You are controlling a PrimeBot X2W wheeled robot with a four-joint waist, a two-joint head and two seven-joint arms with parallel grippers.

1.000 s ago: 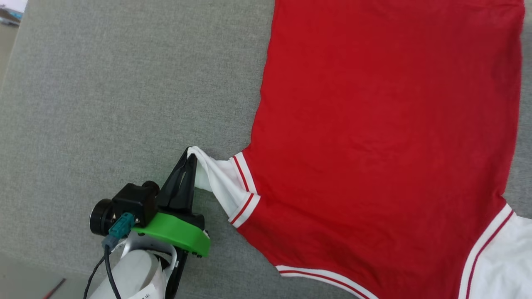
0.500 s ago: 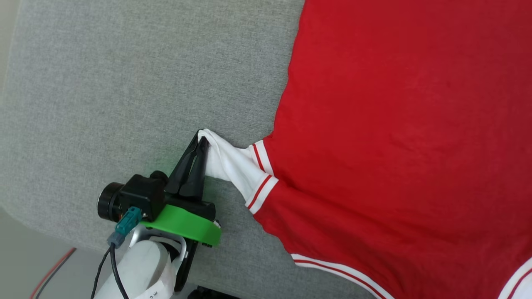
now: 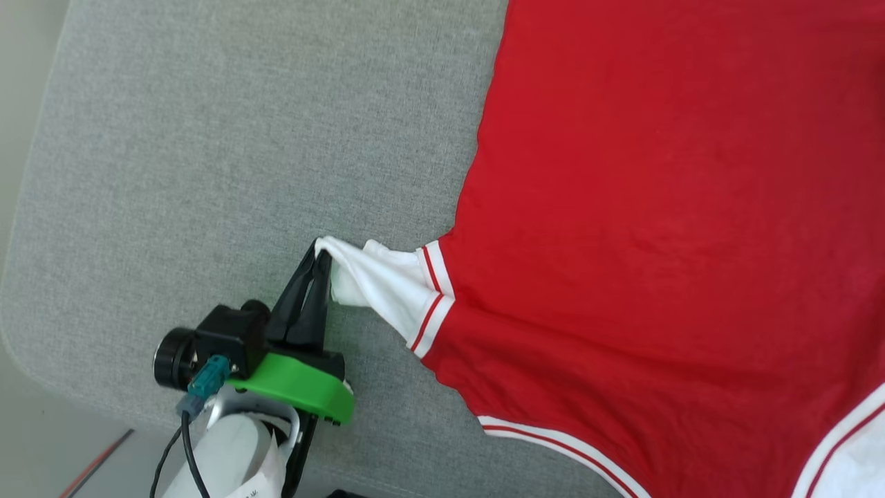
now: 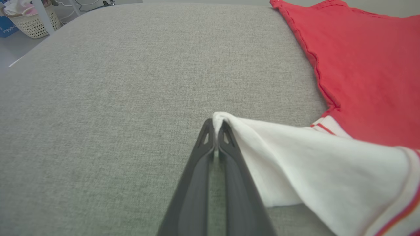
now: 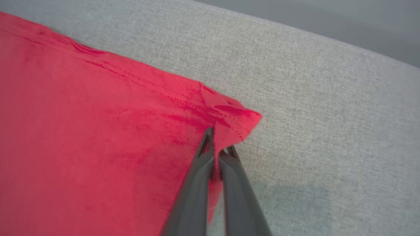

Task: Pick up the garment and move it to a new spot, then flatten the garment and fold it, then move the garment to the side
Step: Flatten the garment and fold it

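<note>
The garment [image 3: 657, 207], a red jersey with white sleeves and red-white trim, lies spread flat with its plain side up over the right of the grey cushion [image 3: 228, 138]. My left gripper [image 3: 321, 253] is shut on the tip of the white sleeve [image 3: 377, 280], drawn out to the left; the left wrist view shows the garment [image 4: 367, 65] and the sleeve [image 4: 315, 157] pinched in that gripper [image 4: 215, 124]. In the right wrist view my right gripper [image 5: 218, 139] is shut on the garment [image 5: 98, 131] at its hem corner [image 5: 236, 118].
The cushion's rounded edge [image 3: 28, 332] runs down the left and bottom, with pale floor [image 3: 41, 443] beyond. A white basket [image 4: 32, 21] stands on the floor past the cushion's far corner. Bare grey cushion [image 5: 328, 131] lies beyond the hem corner.
The head camera has shifted, so the whole picture has slid. The left gripper keeps its hold on the sleeve tip throughout.
</note>
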